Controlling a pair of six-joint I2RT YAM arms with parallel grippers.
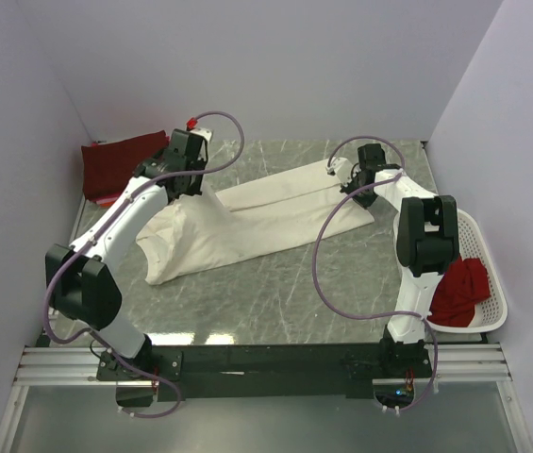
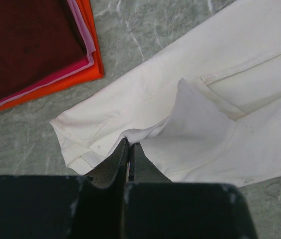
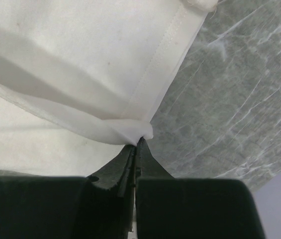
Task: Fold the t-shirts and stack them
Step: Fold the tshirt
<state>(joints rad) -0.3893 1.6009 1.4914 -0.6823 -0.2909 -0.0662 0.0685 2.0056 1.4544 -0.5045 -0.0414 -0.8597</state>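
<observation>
Marble-look grey-green table (image 1: 275,302), plain pale walls (image 1: 275,66) on 3 sides. Cream-white t-shirt (image 1: 247,222) lies diagonal across mid-table. Left gripper (image 2: 129,145) is pinched tight on a raised fold at the shirt's left end. Right gripper (image 3: 137,142) is clamped on its right hem corner. Folded stack (image 1: 120,160) (maroon top, pink + orange under) sits beyond the shirt's left end, not touching. Basket (image 1: 497,283) w/ red t-shirt (image 1: 459,288) is right of the shirt. Marble shows btwn shirt and arm bases.
</observation>
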